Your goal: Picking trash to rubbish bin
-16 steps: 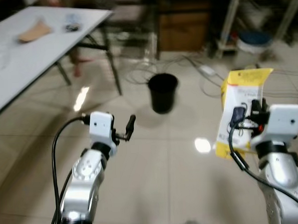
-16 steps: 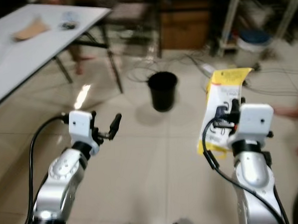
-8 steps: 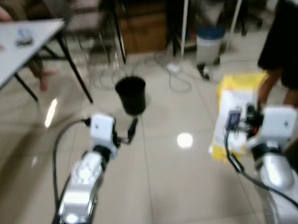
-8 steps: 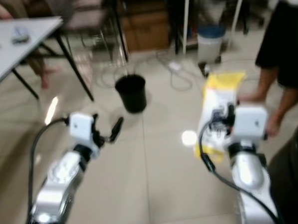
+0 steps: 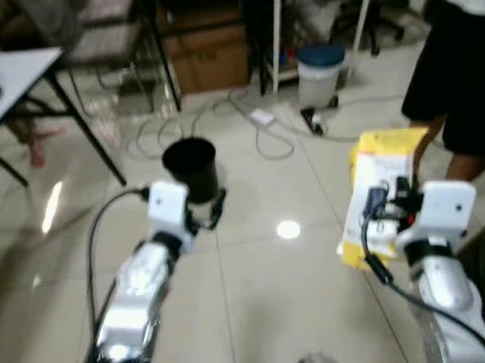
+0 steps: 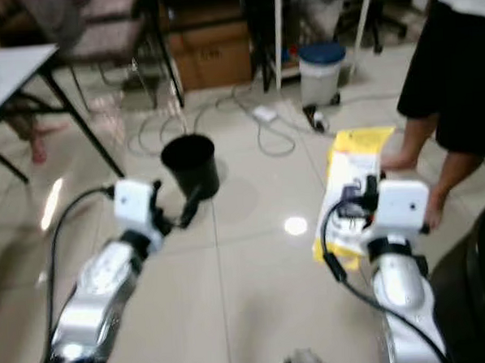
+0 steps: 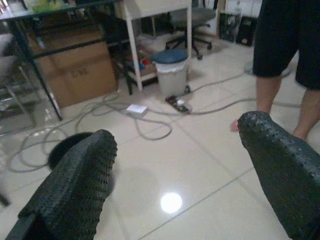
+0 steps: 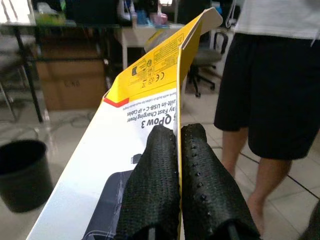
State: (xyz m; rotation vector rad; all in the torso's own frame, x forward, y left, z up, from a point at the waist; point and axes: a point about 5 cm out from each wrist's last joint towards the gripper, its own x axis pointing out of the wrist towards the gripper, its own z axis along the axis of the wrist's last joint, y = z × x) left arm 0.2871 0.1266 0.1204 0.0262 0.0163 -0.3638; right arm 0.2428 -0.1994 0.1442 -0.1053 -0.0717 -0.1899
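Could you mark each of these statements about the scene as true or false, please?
1. The right gripper is shut on the yellow box. True.
2. The left gripper holds a cup. False: it is open and holds nothing.
3. The black bin stands upright on the floor. True.
4. The bin lies tipped on the table. False: it stands on the floor beside the table.
5. A person stands on the robot's right. True.

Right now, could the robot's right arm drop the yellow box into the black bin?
Probably not yet. The right gripper holds the yellow box off to the right, while the black bin stands ahead on the left across bare floor. Nothing blocks the way.
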